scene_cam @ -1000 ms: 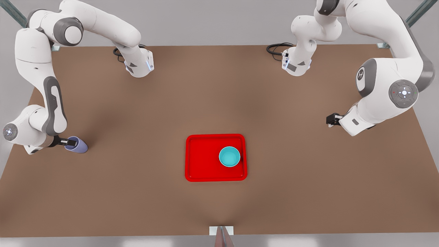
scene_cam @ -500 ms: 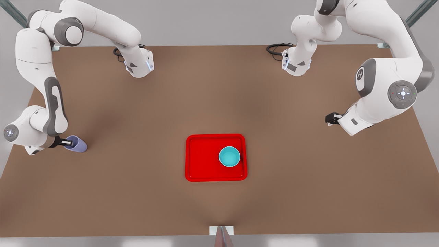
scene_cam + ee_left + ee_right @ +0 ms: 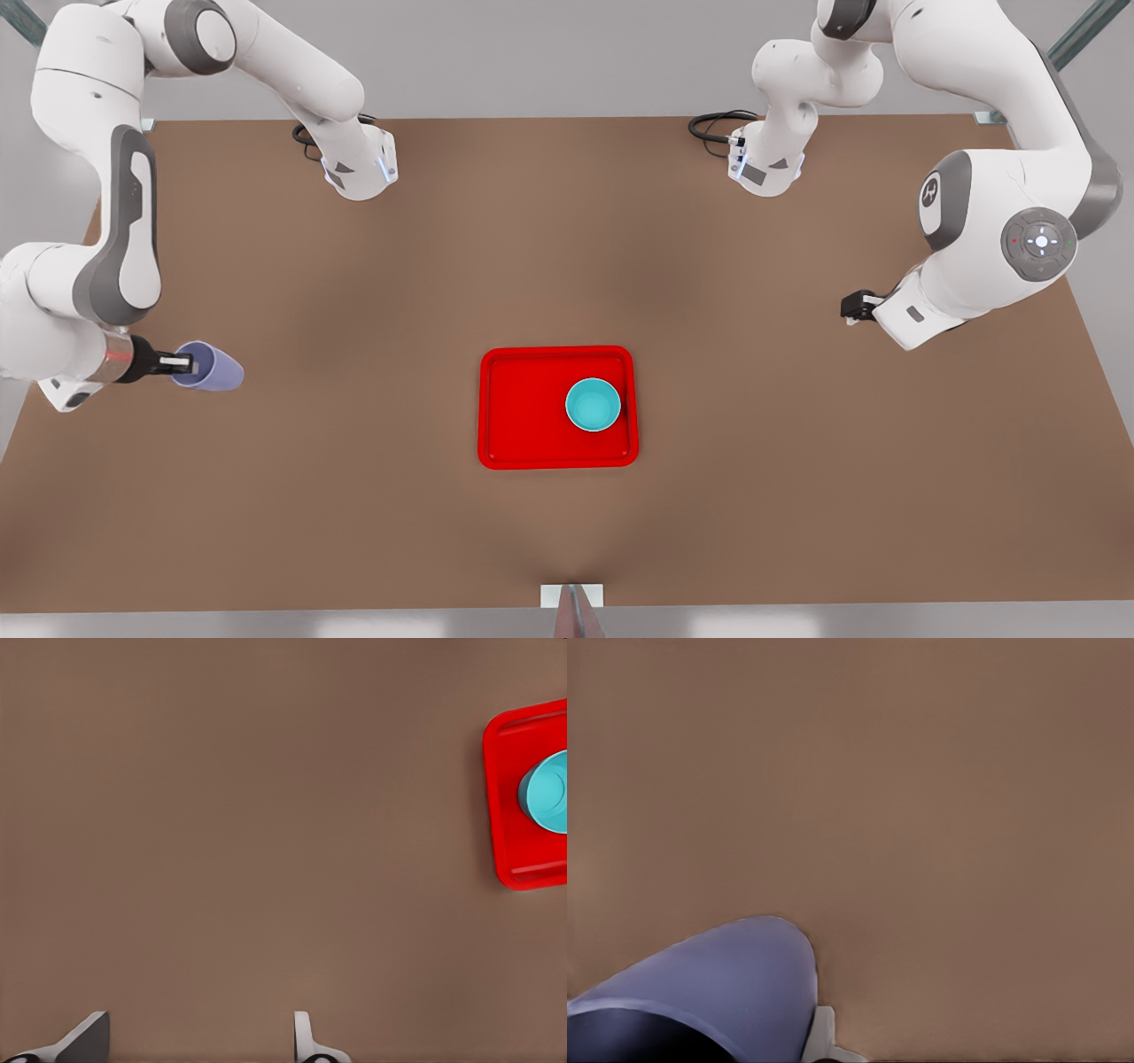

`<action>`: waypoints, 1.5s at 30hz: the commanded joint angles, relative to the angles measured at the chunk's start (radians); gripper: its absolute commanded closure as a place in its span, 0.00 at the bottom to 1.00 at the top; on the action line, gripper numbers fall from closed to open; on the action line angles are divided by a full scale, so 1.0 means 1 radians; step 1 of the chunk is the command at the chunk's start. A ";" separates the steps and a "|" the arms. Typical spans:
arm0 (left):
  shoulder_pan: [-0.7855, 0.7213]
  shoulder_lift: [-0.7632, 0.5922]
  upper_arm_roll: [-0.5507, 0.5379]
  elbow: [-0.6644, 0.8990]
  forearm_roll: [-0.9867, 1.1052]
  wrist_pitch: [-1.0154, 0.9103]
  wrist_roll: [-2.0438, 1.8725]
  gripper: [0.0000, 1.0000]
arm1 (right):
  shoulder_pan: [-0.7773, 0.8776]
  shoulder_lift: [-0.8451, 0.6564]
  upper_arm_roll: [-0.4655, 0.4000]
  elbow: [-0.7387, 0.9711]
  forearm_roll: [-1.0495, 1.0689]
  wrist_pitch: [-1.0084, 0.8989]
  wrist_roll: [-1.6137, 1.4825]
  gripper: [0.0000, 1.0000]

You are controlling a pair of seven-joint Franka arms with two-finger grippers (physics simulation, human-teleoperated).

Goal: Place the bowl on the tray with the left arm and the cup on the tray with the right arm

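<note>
The lavender cup [image 3: 214,370] hangs tilted near the table's edge at the front view's left, its mouth toward my right gripper [image 3: 182,363], which is shut on its rim. In the right wrist view the cup [image 3: 718,983] sits close up beside one finger [image 3: 821,1034]. The teal bowl [image 3: 593,404] stands upright on the right half of the red tray [image 3: 523,408] in the middle of the table. My left gripper [image 3: 850,307] waits open and holds nothing at the front view's right. Its wrist view shows the gripper [image 3: 195,1036], the tray [image 3: 507,771] and the bowl [image 3: 547,793] farther off.
The brown table [image 3: 372,266] stretches bare between the cup and the tray. Both arm bases [image 3: 359,173] with black cables stand at the far edge. A small white marker [image 3: 571,595] sits at the near edge.
My right arm has risen and swung, carrying the cup a little toward the front view's right and tipping it further over. The left arm, bowl and tray have stayed in place.
</note>
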 commanded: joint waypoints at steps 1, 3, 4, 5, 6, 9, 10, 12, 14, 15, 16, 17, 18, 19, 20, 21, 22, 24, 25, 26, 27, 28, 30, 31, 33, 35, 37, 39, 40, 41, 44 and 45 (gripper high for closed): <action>0.000 0.000 0.000 0.001 0.000 0.000 0.001 0.00 | -0.001 -0.001 0.011 0.002 -0.006 -0.004 0.010 0.79; 0.001 -0.002 0.000 0.001 0.000 0.002 0.002 0.00 | 0.006 0.001 0.100 0.002 -0.008 -0.004 0.128 0.79; 0.001 -0.003 0.000 0.001 0.000 0.002 0.002 0.00 | 0.059 0.001 0.106 0.002 -0.011 -0.004 0.216 0.79; 0.001 -0.005 0.000 0.001 0.000 0.002 0.002 0.00 | 0.111 0.004 0.106 0.002 -0.014 -0.001 0.291 0.79; 0.001 -0.005 0.000 0.001 0.000 0.002 0.002 0.00 | 0.171 0.004 0.106 0.006 -0.017 0.003 0.384 0.79; 0.001 -0.003 0.000 0.001 0.000 0.003 0.002 0.00 | 0.326 0.025 0.106 0.006 -0.017 0.068 0.535 0.79; 0.001 -0.003 0.000 0.001 0.000 0.005 0.002 0.00 | 0.367 0.051 0.105 0.006 -0.019 0.088 0.565 0.79; 0.001 -0.002 0.000 0.001 0.000 0.003 0.002 0.00 | 0.490 0.116 0.091 0.007 -0.034 0.203 0.650 0.79; 0.001 -0.002 0.000 0.001 0.000 0.003 0.002 0.00 | 0.575 0.203 0.071 0.059 -0.058 0.272 0.682 0.79; 0.001 -0.002 0.000 0.001 0.000 0.003 0.002 0.00 | 0.682 0.240 -0.010 0.117 -0.058 0.272 0.705 0.79; 0.001 -0.002 0.000 0.001 0.000 0.003 0.002 0.00 | 0.754 0.274 -0.064 0.154 -0.057 0.302 0.717 0.79; 0.001 -0.002 0.000 0.001 0.000 0.003 0.002 0.00 | 0.771 0.312 -0.067 0.188 -0.057 0.315 0.743 0.79; 0.001 -0.002 0.000 0.001 0.000 0.003 0.002 0.00 | 0.788 0.328 -0.069 0.208 -0.058 0.315 0.756 0.79; 0.001 -0.002 0.000 0.001 0.000 0.003 0.002 0.00 | 0.794 0.335 -0.075 0.210 -0.057 0.318 0.762 0.79; 0.001 -0.002 0.000 -0.001 0.000 0.003 0.002 0.00 | 0.811 0.360 -0.079 0.237 -0.057 0.318 0.768 0.79; 0.001 -0.002 0.000 -0.001 0.000 0.002 0.002 0.00 | 0.832 0.375 -0.088 0.256 -0.057 0.318 0.782 0.79; 0.001 -0.002 0.000 -0.001 -0.001 0.002 0.002 0.00 | 0.837 0.377 -0.090 0.256 -0.057 0.318 0.783 0.79; 0.001 0.000 0.000 -0.001 -0.001 0.002 0.002 0.00 | 0.865 0.380 -0.113 0.256 -0.057 0.339 0.785 0.79; 0.001 0.000 0.000 -0.001 -0.001 0.002 0.002 0.00 | 0.866 0.386 -0.113 0.256 -0.057 0.342 0.786 0.79; 0.001 0.000 0.000 -0.001 -0.001 0.002 0.002 0.00 | 0.872 0.390 -0.113 0.256 -0.057 0.348 0.785 0.79; 0.001 0.000 0.000 -0.001 -0.001 0.002 0.002 0.00 | 0.872 0.392 -0.113 0.256 -0.058 0.355 0.786 0.79; 0.001 0.000 0.000 -0.001 -0.001 0.002 0.002 0.00 | 0.872 0.397 -0.113 0.256 -0.057 0.355 0.786 0.79; 0.001 0.000 0.000 -0.001 -0.001 0.002 0.002 0.00 | 0.874 0.407 -0.113 0.254 -0.057 0.374 0.786 0.79; 0.001 0.000 0.000 -0.001 -0.001 0.002 0.002 0.00 | 0.874 0.413 -0.113 0.252 -0.057 0.378 0.788 0.79; 0.001 0.000 0.000 -0.001 -0.001 0.002 0.002 0.00 | 0.874 0.432 -0.113 0.248 -0.057 0.405 0.788 0.79; 0.001 0.001 0.000 -0.001 -0.001 0.002 0.002 0.00 | 0.880 0.443 -0.113 0.249 -0.058 0.421 0.788 0.79; 0.001 0.001 0.000 -0.001 0.000 0.002 0.002 0.00 | 0.880 0.449 -0.118 0.249 -0.058 0.421 0.788 0.79; 0.001 0.003 0.000 -0.001 -0.001 0.002 0.002 0.00 | 0.878 0.449 -0.121 0.251 -0.058 0.421 0.783 0.76; 0.001 0.001 0.000 -0.001 -0.001 0.002 0.002 0.00 | 0.877 0.449 -0.122 0.251 -0.058 0.421 0.773 0.55; 0.001 0.003 0.000 -0.001 0.000 0.003 0.002 0.00 | 0.877 0.449 -0.125 0.253 -0.058 0.421 0.771 0.41; 0.001 0.006 0.000 -0.001 0.000 0.002 0.002 0.00 | 0.878 0.449 -0.125 0.254 -0.058 0.422 0.768 0.24; 0.001 0.006 0.000 -0.001 0.000 0.002 0.002 0.00 | 0.878 0.449 -0.125 0.254 -0.058 0.422 0.768 0.24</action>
